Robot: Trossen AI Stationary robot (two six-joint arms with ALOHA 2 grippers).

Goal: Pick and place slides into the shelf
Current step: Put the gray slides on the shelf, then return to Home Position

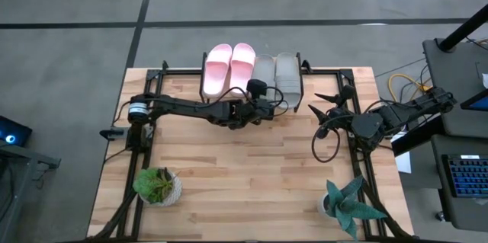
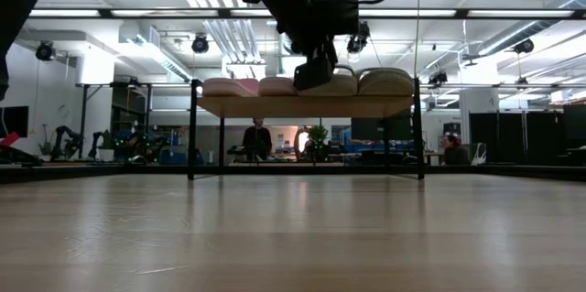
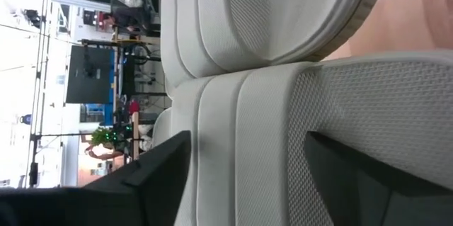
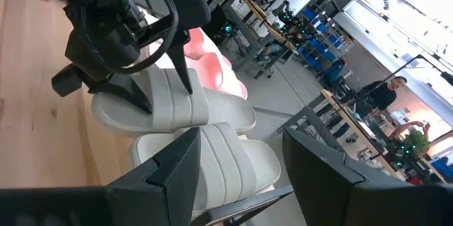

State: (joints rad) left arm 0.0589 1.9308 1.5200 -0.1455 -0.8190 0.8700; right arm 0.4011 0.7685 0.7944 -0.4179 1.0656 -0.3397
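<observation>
— Where are the slides?
— All four sit in a row on the shelf, at twelve o'clock on the table. Two pink slides, then two grey slides.
— Where is the left gripper?
— At the near end of one grey slide. Its jaws are wide open, one finger on each side of the strap. It holds nothing.
— And the right gripper?
— It waits at three o'clock, jaws apart, empty.
</observation>
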